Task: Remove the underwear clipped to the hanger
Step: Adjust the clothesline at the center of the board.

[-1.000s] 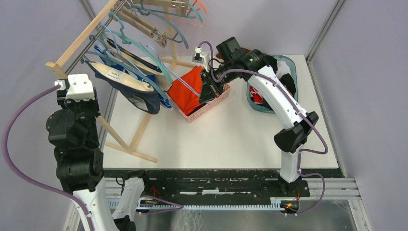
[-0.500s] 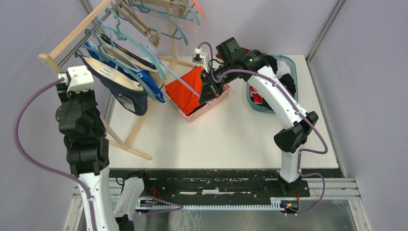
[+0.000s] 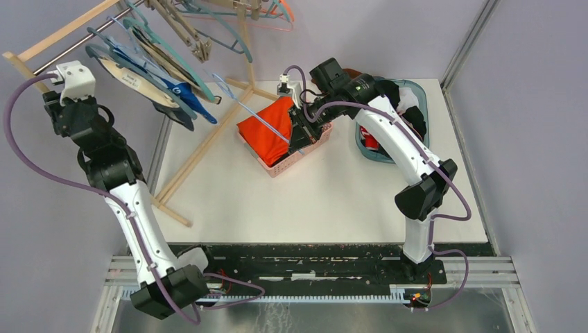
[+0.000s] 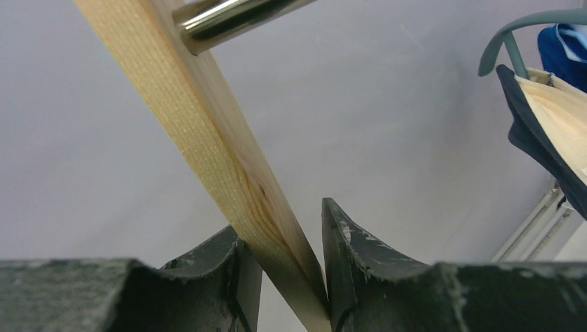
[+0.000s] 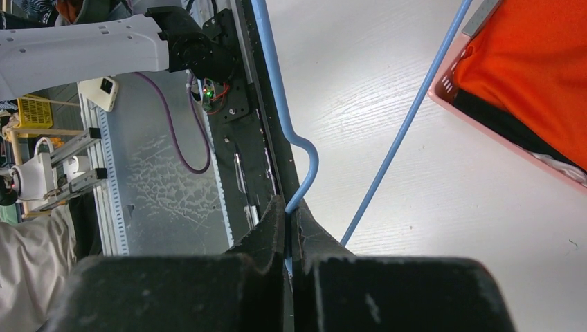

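Several underwear pieces hang clipped on hangers at the top left: a beige one [image 3: 130, 77], a dark navy one [image 3: 177, 116] and a royal blue one [image 3: 196, 105]. The left wrist view shows the navy and beige pair [image 4: 547, 131] at its right edge. My left gripper [image 3: 52, 94] is raised high and shut on a wooden slat of the rack [image 4: 228, 159], just below the metal rod [image 4: 228, 15]. My right gripper [image 3: 299, 133] is shut on a thin light-blue hanger [image 5: 306, 155] by the pink basket [image 3: 299, 157]; that hanger looks bare.
The pink basket holds a large orange garment [image 3: 267, 132]. A teal bin [image 3: 380, 155] with clothes stands at the back right. The wooden rack's legs [image 3: 197, 142] slant across the table's left side. More hangers [image 3: 229, 28] hang at the top.
My left arm has swung back and to the left with the rack's slat in it, tilting the rack and its hangers back. The right arm has not moved.
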Tool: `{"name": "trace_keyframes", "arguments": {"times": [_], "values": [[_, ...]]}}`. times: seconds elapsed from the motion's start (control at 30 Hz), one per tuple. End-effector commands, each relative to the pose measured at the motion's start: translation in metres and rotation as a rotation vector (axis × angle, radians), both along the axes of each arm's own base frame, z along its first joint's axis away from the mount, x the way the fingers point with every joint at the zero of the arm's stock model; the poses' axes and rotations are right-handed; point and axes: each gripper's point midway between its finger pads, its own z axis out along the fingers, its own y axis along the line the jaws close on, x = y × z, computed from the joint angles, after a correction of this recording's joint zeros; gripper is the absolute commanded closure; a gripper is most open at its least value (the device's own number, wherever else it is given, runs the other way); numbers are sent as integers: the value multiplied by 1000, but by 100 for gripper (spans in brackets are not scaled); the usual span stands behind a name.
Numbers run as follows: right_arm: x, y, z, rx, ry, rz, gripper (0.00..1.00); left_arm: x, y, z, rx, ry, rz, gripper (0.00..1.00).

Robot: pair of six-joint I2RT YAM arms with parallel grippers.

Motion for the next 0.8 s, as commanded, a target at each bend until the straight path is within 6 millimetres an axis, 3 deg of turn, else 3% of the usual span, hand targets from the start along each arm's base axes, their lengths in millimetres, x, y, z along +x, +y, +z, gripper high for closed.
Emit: {"name": "trace_keyframes", "arguments": {"times": [0.0, 0.23, 0.3, 0.5, 0.67, 0.77], "values": [[0, -1, 22, 55, -81, 13, 99, 34, 15, -55, -88, 119, -121, 61], [4, 3, 20, 53, -67, 3, 99, 21, 50, -60, -89, 135, -61, 42], [2, 3, 21, 57, -62, 3, 99, 20, 51, -59, -90, 149, -72, 39], [-2, -1, 23, 50, -60, -28, 99, 10, 9, -64, -131, 191, -222, 28], [-10, 4, 31, 52, -73, -26, 99, -3, -24, -69, -192, 202, -317, 5], [-13, 12, 37, 65, -74, -21, 99, -13, -37, -61, -198, 175, -330, 1]]}}
